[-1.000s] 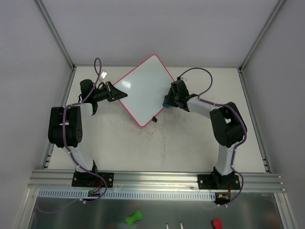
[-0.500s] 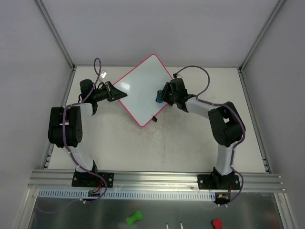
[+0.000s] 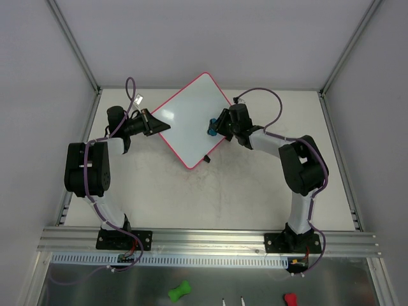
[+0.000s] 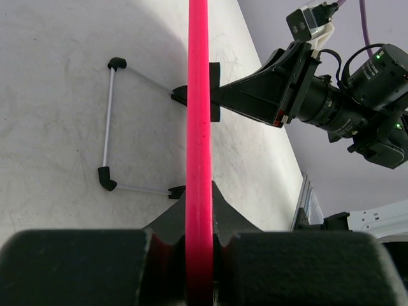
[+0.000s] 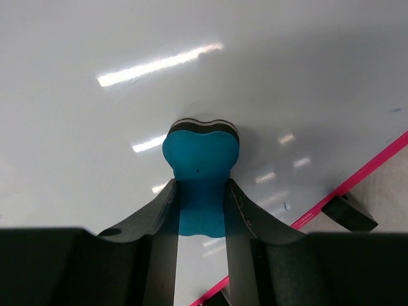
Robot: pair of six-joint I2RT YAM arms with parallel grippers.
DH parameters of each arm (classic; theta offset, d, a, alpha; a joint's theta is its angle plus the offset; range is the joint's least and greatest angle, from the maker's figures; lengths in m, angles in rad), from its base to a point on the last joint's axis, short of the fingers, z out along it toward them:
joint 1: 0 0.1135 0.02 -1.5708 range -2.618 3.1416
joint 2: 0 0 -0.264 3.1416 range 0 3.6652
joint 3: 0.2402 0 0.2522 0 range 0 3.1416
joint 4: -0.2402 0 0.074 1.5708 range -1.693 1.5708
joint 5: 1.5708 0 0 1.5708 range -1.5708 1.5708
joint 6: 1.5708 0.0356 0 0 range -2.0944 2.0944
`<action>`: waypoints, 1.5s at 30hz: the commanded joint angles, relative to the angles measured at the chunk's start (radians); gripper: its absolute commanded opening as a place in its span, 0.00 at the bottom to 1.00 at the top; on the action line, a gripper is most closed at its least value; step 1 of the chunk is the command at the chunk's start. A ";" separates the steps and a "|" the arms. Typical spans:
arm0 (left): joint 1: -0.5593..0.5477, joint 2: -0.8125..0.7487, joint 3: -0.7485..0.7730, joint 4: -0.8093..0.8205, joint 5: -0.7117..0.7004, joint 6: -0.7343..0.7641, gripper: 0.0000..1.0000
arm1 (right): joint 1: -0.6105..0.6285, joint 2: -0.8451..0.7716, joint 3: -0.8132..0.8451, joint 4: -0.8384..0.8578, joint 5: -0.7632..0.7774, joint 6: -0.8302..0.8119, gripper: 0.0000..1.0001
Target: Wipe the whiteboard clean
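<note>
Blue eraser [image 3: 211, 127] farther onto whiteboard [image 3: 185, 124] than before.

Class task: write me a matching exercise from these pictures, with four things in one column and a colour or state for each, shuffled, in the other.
Column one:
1 whiteboard frame
2 eraser
3 left gripper
4 right gripper

Column two:
A blue
B shut on the eraser
C pink-red
D shut on the whiteboard frame

Pairs: 1-C, 2-A, 3-D, 4-B

White whiteboard [image 3: 189, 118], pink-red frame; blue eraser [image 5: 200, 180]
</note>
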 commanded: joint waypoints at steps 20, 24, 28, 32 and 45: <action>-0.015 0.022 0.010 -0.003 0.052 0.022 0.00 | -0.059 0.046 -0.120 0.066 0.014 -0.029 0.00; -0.015 0.022 0.010 -0.003 0.052 0.022 0.00 | -0.051 0.046 -0.151 0.070 0.038 -0.042 0.00; -0.015 0.020 0.008 -0.001 0.052 0.022 0.00 | -0.056 0.035 -0.179 0.072 0.044 -0.046 0.00; -0.015 0.020 0.008 -0.001 0.052 0.022 0.00 | -0.057 0.014 -0.203 0.069 0.044 -0.052 0.00; -0.015 0.020 0.006 -0.003 0.052 0.022 0.00 | 0.018 0.027 -0.211 0.082 0.029 -0.072 0.00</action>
